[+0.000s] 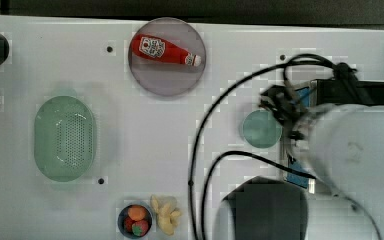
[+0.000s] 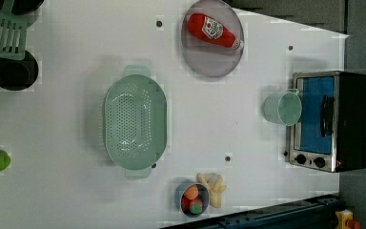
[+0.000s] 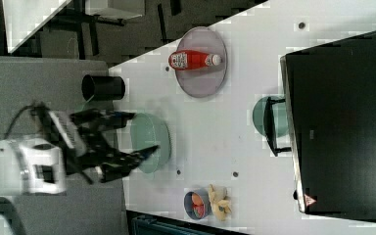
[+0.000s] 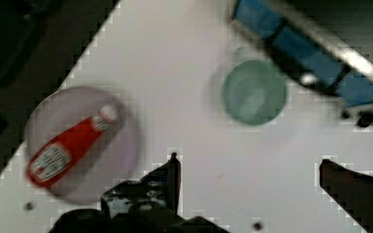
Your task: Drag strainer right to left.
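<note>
In the top view, the strainer [image 1: 65,138] is seen on the top view's left part of the white table [image 1: 145,145], apart from everything else. A strip of bare surface is left between its rim and the table's edge on the top view's left, and a wide bare band lies on its other side, toward the middle. Further toward the top view's right, a grey plate [image 1: 168,56] is set against the far edge, with a ketchup bottle [image 1: 164,50] laid flat on it. Near the opposite edge a small bowl of toy fruit [image 1: 135,220] is found, with a yellow banana bunch [image 1: 166,214] just beside it. Next comes a round green cup [image 1: 261,128], placed just in front of the toaster oven [image 2: 329,120].

In the wrist view, the gripper [image 4: 250,174] is seen with its fingers [image 4: 171,177] spread wide apart and nothing between them, held above bare table between the plate and the cup. In the right view, the gripper [image 3: 132,142] is seen raised above the table, well clear of the strainer's rim.
</note>
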